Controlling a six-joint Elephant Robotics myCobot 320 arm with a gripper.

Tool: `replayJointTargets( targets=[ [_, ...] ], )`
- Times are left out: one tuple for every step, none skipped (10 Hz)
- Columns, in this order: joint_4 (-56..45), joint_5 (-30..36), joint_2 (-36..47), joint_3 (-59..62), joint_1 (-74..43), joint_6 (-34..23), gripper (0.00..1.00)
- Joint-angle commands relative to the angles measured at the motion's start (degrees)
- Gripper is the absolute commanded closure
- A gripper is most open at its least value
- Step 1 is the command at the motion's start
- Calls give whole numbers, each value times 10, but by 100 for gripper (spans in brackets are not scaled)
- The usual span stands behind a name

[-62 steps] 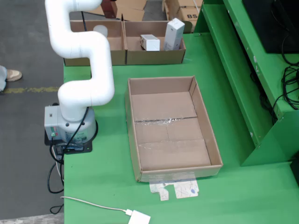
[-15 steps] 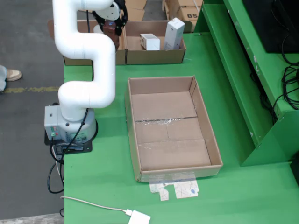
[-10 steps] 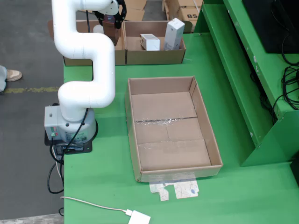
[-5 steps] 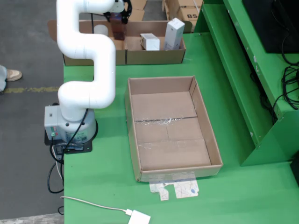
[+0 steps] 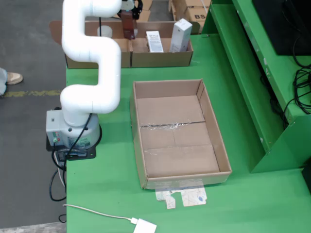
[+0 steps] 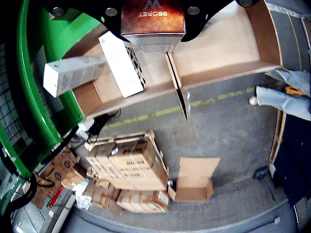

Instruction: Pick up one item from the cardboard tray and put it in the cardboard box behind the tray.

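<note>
My gripper [image 5: 129, 14] is shut on a dark copper-brown carton [image 5: 128, 24] and holds it upright over the cardboard boxes [image 5: 160, 59] at the back of the green table, near the wall between two of them. In the wrist view the gripper [image 6: 153, 12] clamps the same carton [image 6: 153, 19], marked "SECRET", above the box divider [image 6: 176, 80]. The right-hand back box holds two white cartons [image 5: 154, 41] [image 5: 181, 35]; they also show in the wrist view [image 6: 124, 63] [image 6: 72, 74]. The big open cardboard tray [image 5: 138, 141] in the table's middle shows only its taped floor.
The white arm's base [image 5: 73, 131] stands at the table's left edge. A green shelf frame [image 5: 252, 87] runs along the right. A white adapter with cable [image 5: 145, 226] and paper scraps [image 5: 187, 197] lie near the front. The wrist view shows stacked cartons [image 6: 129, 177] and a person's leg [image 6: 286, 99] on the floor.
</note>
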Motion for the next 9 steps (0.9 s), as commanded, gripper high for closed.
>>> replayJointTargets(
  targets=[
    [89, 5, 18, 12, -1, 4, 100],
    [89, 5, 18, 12, -1, 4, 100],
    [86, 7, 19, 12, -4, 4, 100],
    [86, 7, 19, 12, -4, 4, 100],
    [86, 8, 18, 12, -4, 5, 100],
    [86, 8, 18, 12, -4, 5, 100],
    [28, 26, 47, 12, -4, 18, 100],
    [28, 26, 47, 12, -4, 18, 100],
    [28, 26, 47, 12, -4, 18, 100]
  ],
)
